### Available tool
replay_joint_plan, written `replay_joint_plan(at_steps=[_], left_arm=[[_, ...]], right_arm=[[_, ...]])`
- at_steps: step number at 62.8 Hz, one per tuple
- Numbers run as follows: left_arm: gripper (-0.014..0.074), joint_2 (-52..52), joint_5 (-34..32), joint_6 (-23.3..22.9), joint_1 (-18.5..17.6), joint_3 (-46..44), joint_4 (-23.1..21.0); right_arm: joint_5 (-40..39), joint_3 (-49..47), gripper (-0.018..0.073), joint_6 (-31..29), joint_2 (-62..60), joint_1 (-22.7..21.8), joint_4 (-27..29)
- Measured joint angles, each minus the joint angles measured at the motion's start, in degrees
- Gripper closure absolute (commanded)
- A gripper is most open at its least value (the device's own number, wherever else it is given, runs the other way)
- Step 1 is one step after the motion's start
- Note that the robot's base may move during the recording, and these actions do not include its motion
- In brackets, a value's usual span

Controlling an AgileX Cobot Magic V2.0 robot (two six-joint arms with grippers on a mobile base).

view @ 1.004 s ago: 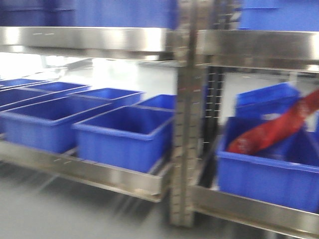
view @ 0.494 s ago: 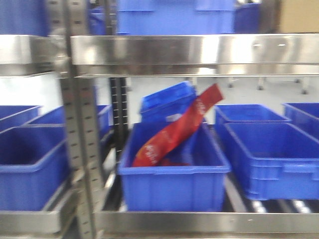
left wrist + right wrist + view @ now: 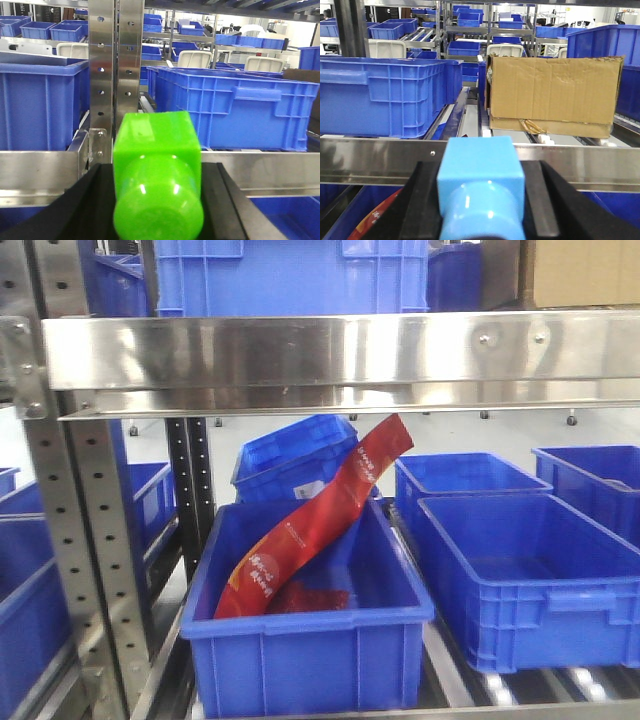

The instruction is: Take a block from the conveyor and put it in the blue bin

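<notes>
Blocks are gripped in both tools. A green block (image 3: 156, 150) is clamped between the black fingers (image 3: 85, 215) of the left tool (image 3: 157, 200). Its square end is turned towards a steel post (image 3: 115, 75) and a shelf rail (image 3: 40, 170), and blue bins are seen beyond on either side. A light blue block (image 3: 481, 170) is clamped likewise in the right tool (image 3: 482, 205); past it, a cardboard box (image 3: 552, 92) is seen on a shelf. In the front view, a middle bin (image 3: 300, 655) is set on the lower shelf, and a long red packet (image 3: 315, 520) is propped slantwise in it, its top end raised above the back rim. A right bin (image 3: 520, 615) is set just beside it.
</notes>
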Motion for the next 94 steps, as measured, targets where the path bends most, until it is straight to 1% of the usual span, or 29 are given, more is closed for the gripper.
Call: replay_joint_plan(at_steps=[94], left_arm=[[0.0707,0.0,0.0,0.0,0.0,0.0,0.0]], right_arm=[[0.0,0.0,0.0721,0.0,0.0,0.0,0.0]])
